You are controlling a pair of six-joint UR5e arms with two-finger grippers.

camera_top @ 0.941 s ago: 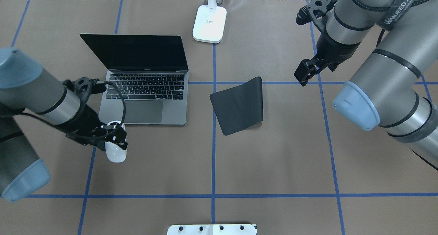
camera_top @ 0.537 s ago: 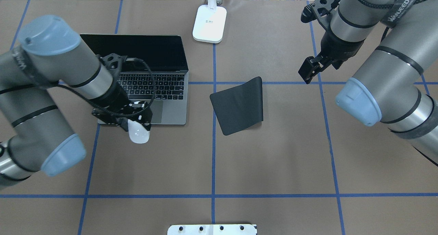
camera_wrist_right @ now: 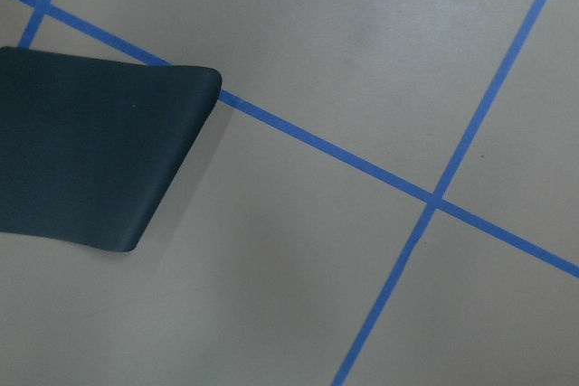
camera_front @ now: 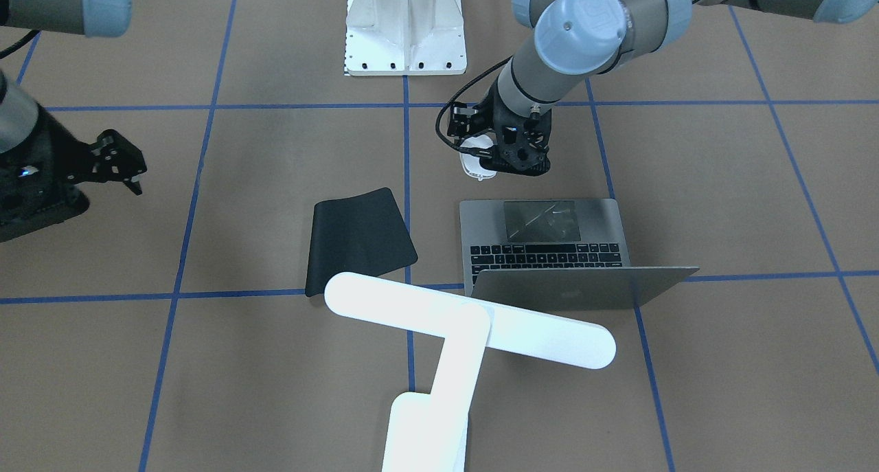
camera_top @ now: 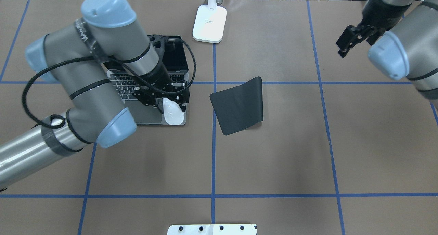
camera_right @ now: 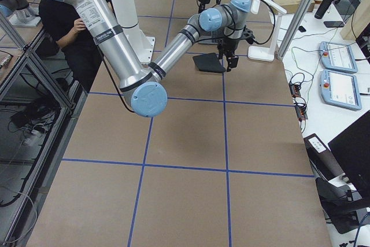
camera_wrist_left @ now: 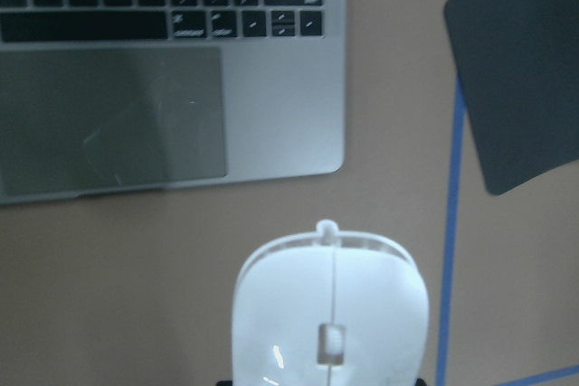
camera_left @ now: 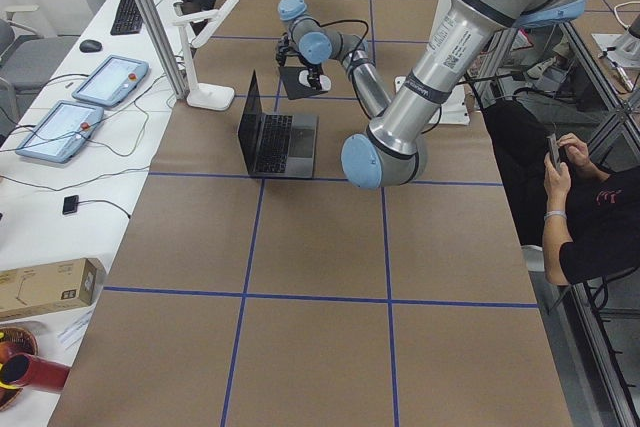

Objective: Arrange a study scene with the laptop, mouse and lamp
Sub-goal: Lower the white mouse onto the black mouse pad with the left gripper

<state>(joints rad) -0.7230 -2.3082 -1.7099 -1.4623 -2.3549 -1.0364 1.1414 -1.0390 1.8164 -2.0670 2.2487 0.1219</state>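
Observation:
The open grey laptop [camera_top: 147,115] sits left of centre, much of it hidden under my left arm. My left gripper [camera_top: 164,103] is shut on the white mouse [camera_top: 173,115] and holds it in the air near the laptop's front right corner. In the left wrist view the mouse [camera_wrist_left: 331,314] hangs above bare table just off the laptop [camera_wrist_left: 280,106]. The white lamp's base [camera_top: 209,23] stands at the far edge, and its bar head [camera_front: 467,321] is raised near the laptop lid. My right gripper [camera_top: 344,47] hovers open and empty at the far right.
A black mouse pad [camera_top: 237,105] lies right of the laptop with one edge curled up. The white ribbed pedestal [camera_front: 405,29] stands at the robot's edge of the table. Blue tape lines grid the brown table. A seated person [camera_left: 590,217] shows in the left side view.
My left arm has carried the mouse from in front of the laptop's left half rightward to the laptop's front right corner. My right arm has drawn back toward the far right.

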